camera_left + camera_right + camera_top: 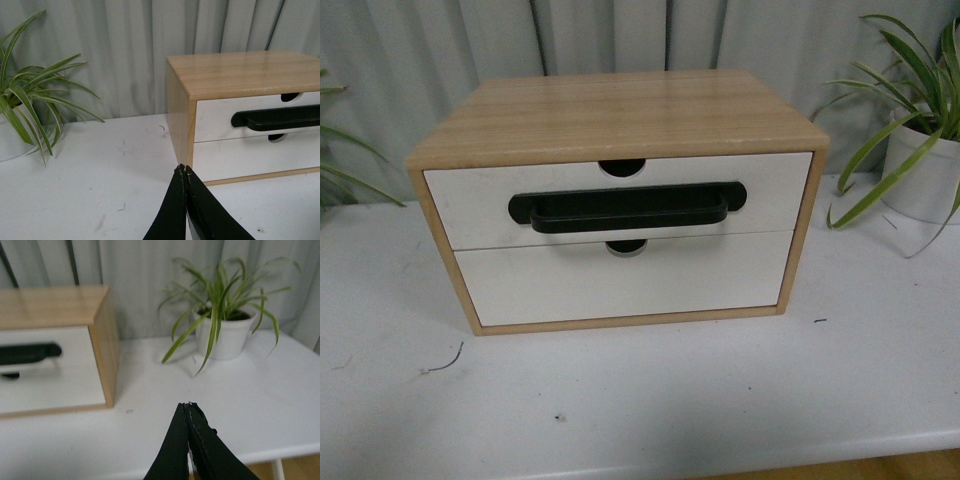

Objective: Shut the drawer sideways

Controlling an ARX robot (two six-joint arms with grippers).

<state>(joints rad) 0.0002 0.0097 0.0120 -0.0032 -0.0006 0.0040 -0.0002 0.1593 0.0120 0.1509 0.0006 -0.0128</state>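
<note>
Within wooden cabinet (pixel 610 110), flush white black-handled drawer (pixel 470 205)

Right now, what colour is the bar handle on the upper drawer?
Black, against the drawer's white front; the bar handle shows best in the front view.

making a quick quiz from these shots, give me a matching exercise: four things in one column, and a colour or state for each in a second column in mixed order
Things:
1. drawer
2. bar handle
3. left gripper
4. potted plant

States:
A. black
B. fingers shut, holding nothing
C. white pot, on the table beside the cabinet
D. front flush with the cabinet frame

Pairs: 1-D, 2-A, 3-B, 4-C
</note>
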